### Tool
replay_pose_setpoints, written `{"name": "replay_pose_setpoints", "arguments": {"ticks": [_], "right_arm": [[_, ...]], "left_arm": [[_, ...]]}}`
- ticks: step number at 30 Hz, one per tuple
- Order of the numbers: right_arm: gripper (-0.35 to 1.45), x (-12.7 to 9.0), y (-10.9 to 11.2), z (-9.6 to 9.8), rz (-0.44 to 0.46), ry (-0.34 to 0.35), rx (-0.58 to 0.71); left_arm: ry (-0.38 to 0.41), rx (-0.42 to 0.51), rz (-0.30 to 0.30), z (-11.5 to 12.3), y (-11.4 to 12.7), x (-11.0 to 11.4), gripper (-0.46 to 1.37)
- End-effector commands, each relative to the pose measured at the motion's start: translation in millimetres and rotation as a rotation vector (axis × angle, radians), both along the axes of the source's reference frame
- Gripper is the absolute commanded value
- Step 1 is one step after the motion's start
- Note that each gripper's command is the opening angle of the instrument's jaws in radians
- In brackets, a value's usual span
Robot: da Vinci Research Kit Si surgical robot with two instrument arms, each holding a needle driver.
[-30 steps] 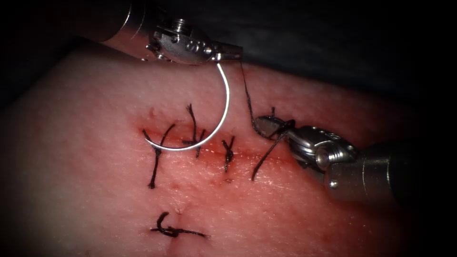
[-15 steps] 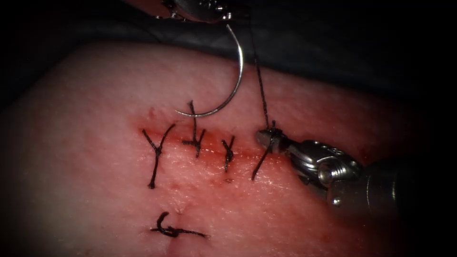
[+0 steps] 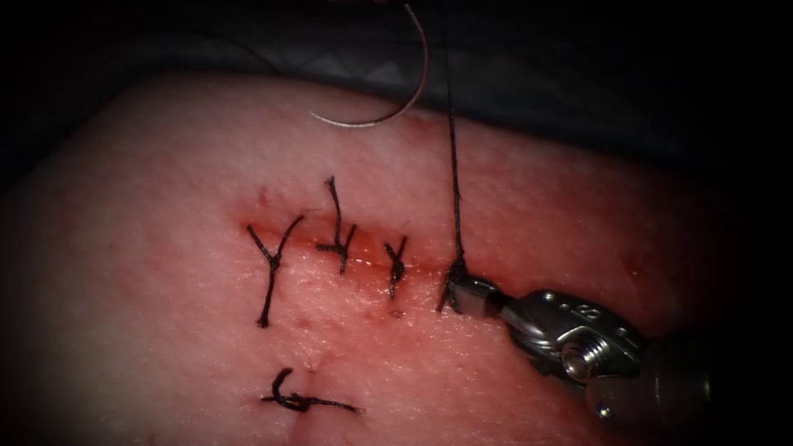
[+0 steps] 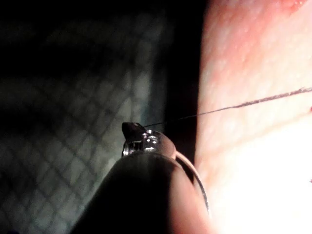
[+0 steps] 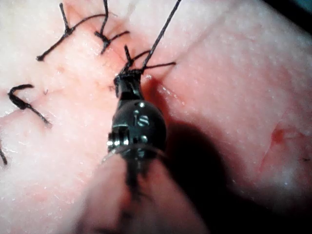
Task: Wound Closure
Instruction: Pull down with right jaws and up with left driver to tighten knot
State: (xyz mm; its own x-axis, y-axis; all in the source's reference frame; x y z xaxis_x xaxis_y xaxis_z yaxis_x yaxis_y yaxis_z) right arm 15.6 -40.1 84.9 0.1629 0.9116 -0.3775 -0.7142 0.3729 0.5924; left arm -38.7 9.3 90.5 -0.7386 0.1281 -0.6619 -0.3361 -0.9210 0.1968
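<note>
Since the earlier frames the left tool point(image 4: 141, 139) has lifted away beyond the tissue's far edge, carrying the curved needle point(image 3: 388, 111) up, clear of the tissue point(image 3: 165, 248), and the thread point(image 3: 453, 165) now runs straight and taut. The left tool holds the needle near its thread end. The right tool point(image 3: 462, 291) has pulled down across the cut point(image 3: 363, 252) to its near side, jaws closed on the thread at the new knot point(image 3: 453, 272), right of three finished stitches point(image 3: 337, 227). The knot looks to be cinching down onto the cut's right end.
</note>
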Motion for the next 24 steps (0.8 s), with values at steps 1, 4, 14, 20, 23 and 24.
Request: {"name": "replay_pose_setpoints", "arguments": {"ticks": [1, 4, 14, 20, 23, 24], "right_arm": [[-0.35, 0.0, -0.3, -0.2, -0.008, 0.006, -0.003], [-0.35, 0.1, -0.8, -0.5, -0.024, 0.012, -0.003], [-0.35, 0.7, -1.5, -0.3, -0.040, 0.018, -0.006], [-0.35, 1.2, -1.9, -0.4, -0.058, 0.024, -0.006], [-0.35, 1.4, -2.1, -0.3, -0.067, 0.027, -0.008], [-0.35, 1.4, -2.3, -0.3, -0.072, 0.029, -0.009]], "left_arm": [[0.007, -0.008, 0.004, 0.0, -0.1, -0.2, -0.35], [0.002, -0.026, 0.007, -0.2, 0.3, -0.3, -0.35], [0.025, -0.084, -0.018, -3.4, 4.4, -1.1, -0.35], [0.046, -0.114, -0.044, -4.7, 6.4, -2.0, -0.35], [0.056, -0.130, -0.050, -5.6, 7.9, -2.6, -0.35], [0.063, -0.136, -0.054, -5.9, 8.5, -2.8, -0.35]]}}
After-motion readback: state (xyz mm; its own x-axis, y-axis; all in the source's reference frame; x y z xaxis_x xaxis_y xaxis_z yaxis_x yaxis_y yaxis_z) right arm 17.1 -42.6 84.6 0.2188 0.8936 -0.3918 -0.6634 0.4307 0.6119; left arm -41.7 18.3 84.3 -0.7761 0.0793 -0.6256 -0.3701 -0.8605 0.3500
